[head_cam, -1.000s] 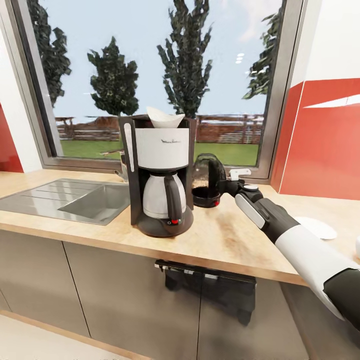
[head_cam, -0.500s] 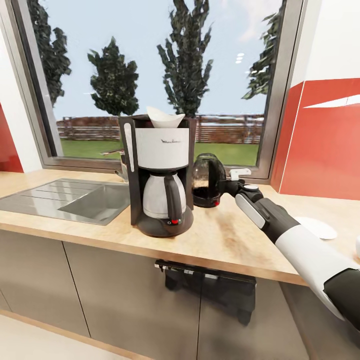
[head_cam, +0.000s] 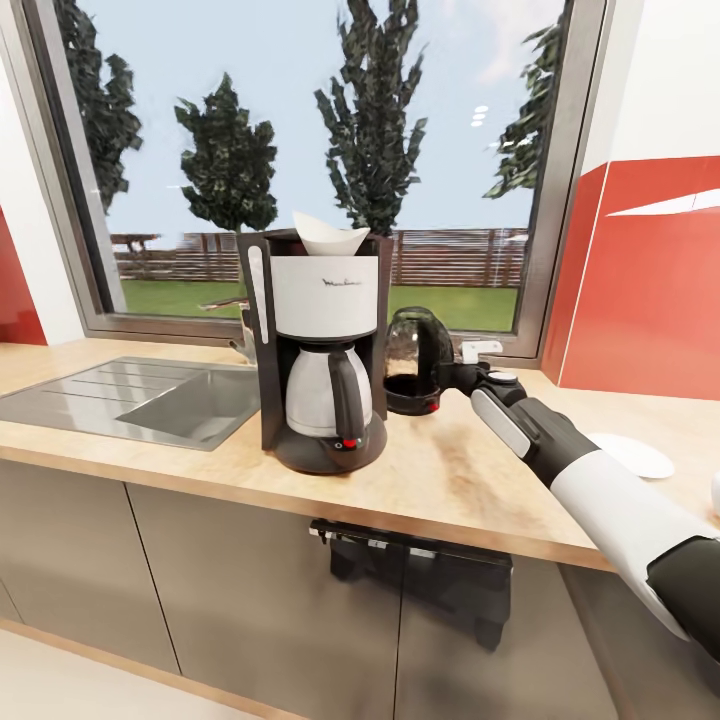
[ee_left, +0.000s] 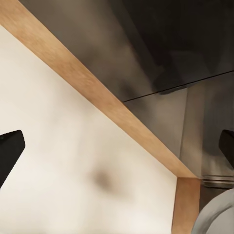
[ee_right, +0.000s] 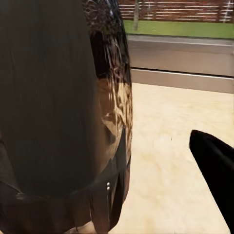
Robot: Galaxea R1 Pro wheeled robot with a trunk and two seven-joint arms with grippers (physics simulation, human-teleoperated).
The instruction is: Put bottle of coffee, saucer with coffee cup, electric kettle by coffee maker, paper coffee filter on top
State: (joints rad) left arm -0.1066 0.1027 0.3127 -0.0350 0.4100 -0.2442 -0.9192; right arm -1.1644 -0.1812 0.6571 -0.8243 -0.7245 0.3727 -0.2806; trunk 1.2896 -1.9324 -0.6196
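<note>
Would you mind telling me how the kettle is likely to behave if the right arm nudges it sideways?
The kettle looks tall over a narrow base, so a high push may tip it rather than slide it. Its glossy body probably gives the right tool little friction. Standing right beside the coffee maker, it would likely bump it if pushed leftward.

Black-and-white coffee maker (head_cam: 322, 350), white paper coffee filter (head_cam: 329, 235), dark glassy electric kettle (head_cam: 413, 362) — pale wood-grain countertop (head_cam: 460, 480), red wall panel (head_cam: 645, 300).

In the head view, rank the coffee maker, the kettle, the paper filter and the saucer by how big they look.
1. coffee maker
2. kettle
3 and 4. paper filter and saucer: they look alike, and the saucer lies flat, so no ranking.
</note>
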